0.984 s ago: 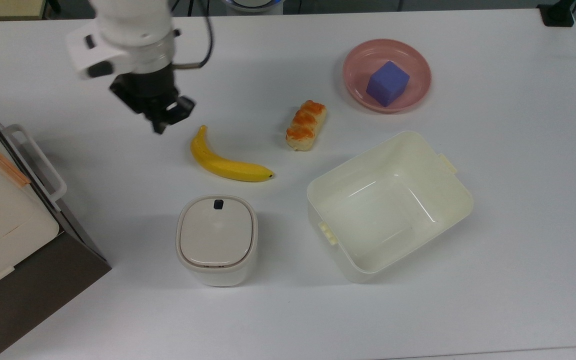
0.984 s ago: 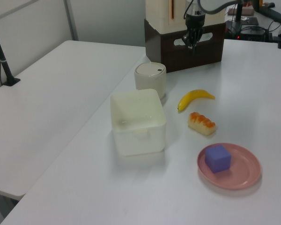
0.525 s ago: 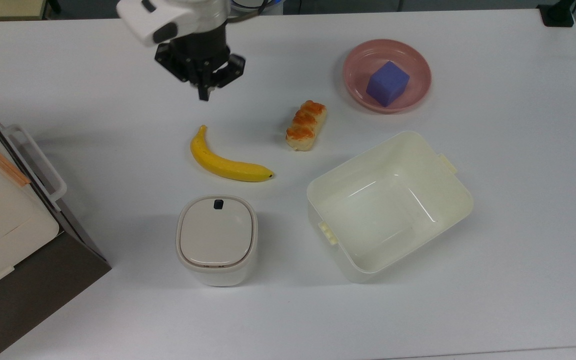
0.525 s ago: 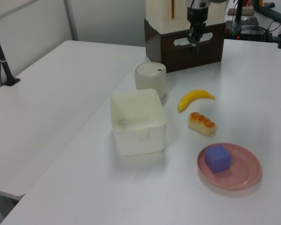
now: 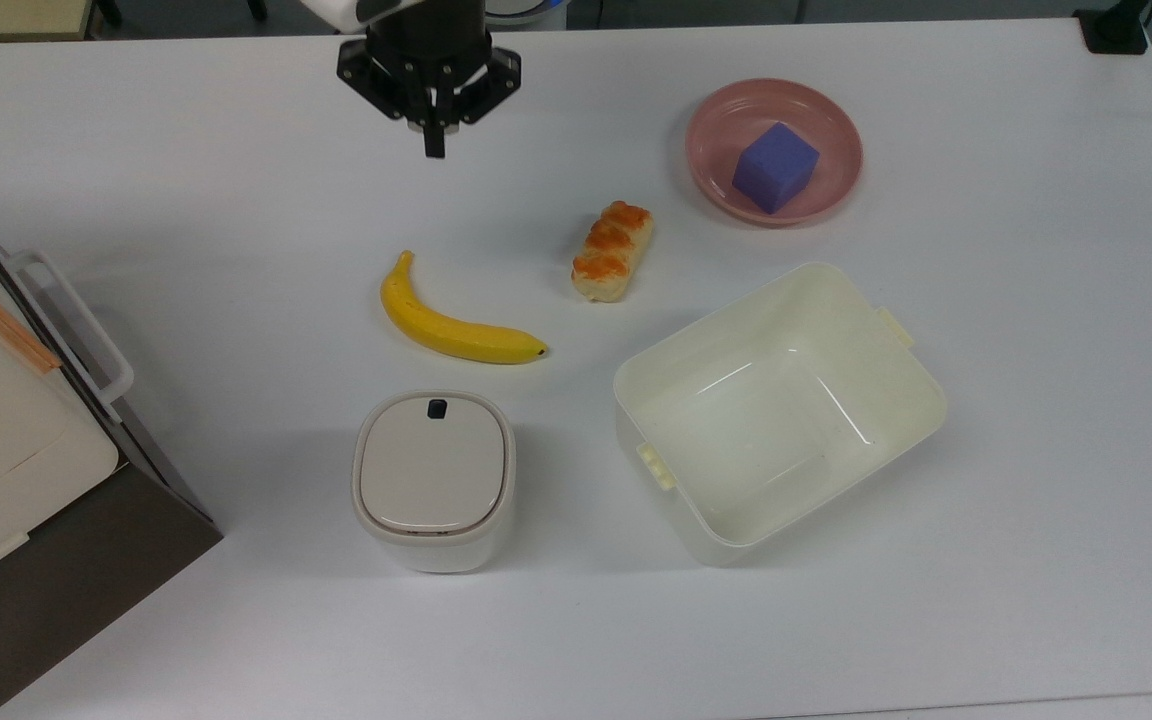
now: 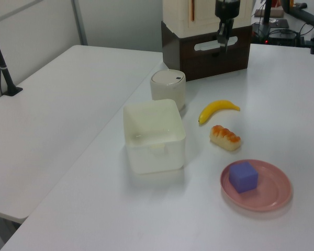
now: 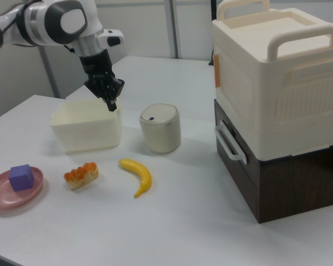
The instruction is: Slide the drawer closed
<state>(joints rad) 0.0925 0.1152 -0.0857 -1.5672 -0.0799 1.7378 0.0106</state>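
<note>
At the far edge of the surface (image 5: 1036,400) in the top view, we find the gripper (image 5: 433,148) hanging in the air, well apart from the drawer (image 7: 233,160), with its jaws drawn together and holding nothing. The drawer sits in the brown cabinet (image 7: 288,183) at the top view's left, under a cream box (image 7: 272,72); its dark front with the white loop handle (image 7: 227,144) looks flush with the cabinet face in the right view, though from this angle we cannot be sure it is fully home.

If any gap remains, we judge the step in hand to be a push. To do it well, we should bring the gripper round to face the dark front, keep the jaws together as a blunt tip, and press on the panel beside or under the handle, square to the cabinet, so the drawer runs straight and does not jam.

We should keep the approach clear of the banana (image 5: 456,325) and the small lidded bin (image 5: 433,480), which lie off to the side of the way between gripper and drawer.
</note>
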